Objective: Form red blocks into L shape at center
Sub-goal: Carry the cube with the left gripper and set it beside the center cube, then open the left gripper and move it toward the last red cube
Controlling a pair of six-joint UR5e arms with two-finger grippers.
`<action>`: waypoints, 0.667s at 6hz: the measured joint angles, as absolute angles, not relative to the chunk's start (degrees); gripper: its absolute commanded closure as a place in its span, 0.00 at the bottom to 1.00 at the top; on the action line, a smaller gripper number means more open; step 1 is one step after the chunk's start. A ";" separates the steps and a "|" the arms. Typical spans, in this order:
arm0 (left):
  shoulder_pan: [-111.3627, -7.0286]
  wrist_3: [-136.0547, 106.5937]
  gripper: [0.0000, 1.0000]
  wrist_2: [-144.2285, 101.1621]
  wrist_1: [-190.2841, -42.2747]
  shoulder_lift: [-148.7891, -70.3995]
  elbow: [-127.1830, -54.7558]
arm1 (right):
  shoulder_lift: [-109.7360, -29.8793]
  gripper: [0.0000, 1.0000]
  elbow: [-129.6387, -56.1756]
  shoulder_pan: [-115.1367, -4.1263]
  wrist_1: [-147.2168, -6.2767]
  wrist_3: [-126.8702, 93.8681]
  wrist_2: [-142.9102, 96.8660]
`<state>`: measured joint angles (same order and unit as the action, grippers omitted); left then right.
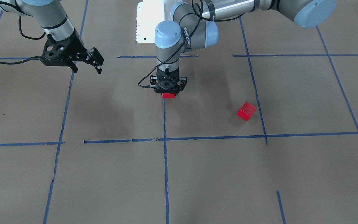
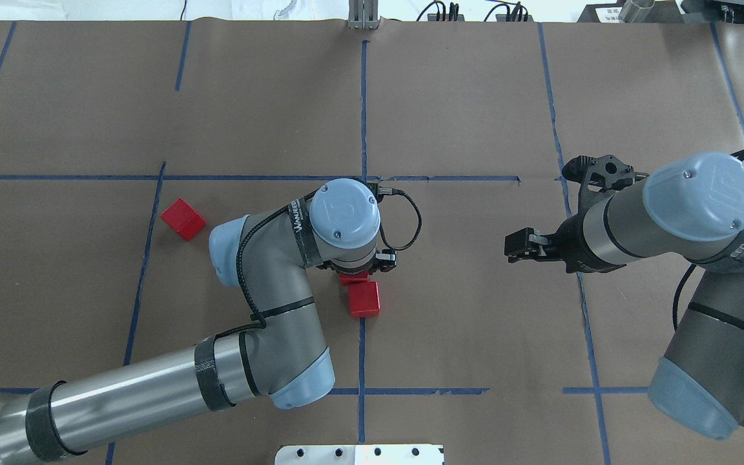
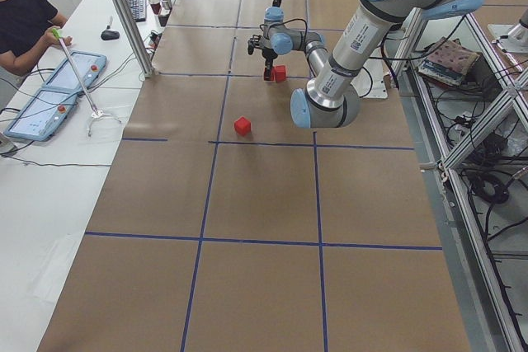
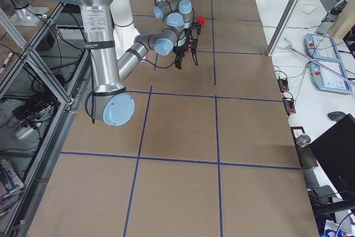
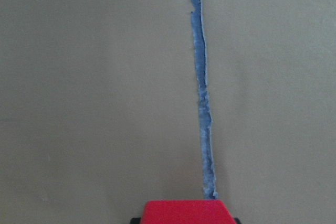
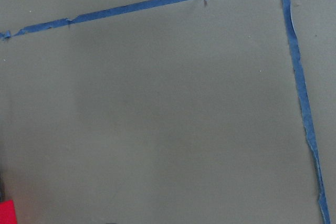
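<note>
Soft even light, faint shadows, sharp.

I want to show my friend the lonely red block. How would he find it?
Find the left gripper pointing straight down at the middle of the brown table. Two red blocks sit together there. The lonely red block lies apart toward the table's left end, turned cornerwise to the blue tape lines.

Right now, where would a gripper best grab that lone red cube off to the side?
From straight above, pinching two opposite side faces of the lone red cube. It lies flat with free room on every side, but turned against the blue tape lines, so the wrist should probably turn to match.
</note>
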<state>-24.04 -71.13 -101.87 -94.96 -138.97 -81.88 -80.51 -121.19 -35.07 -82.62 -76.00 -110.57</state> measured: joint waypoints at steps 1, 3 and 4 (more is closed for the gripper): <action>-23.92 -71.88 0.98 -101.87 -96.12 -139.17 -81.06 | -80.51 0.00 -121.30 -35.07 -82.62 -76.02 -110.59; -23.76 -72.22 0.95 -101.86 -96.72 -139.25 -80.71 | -80.51 0.00 -121.48 -35.07 -82.62 -76.03 -110.65; -23.70 -72.24 0.95 -101.87 -96.75 -139.28 -80.69 | -80.51 0.00 -121.52 -35.07 -82.62 -76.02 -110.65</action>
<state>-23.70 -72.24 -101.87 -96.75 -139.28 -80.69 -80.51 -121.52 -35.07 -82.62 -76.02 -110.65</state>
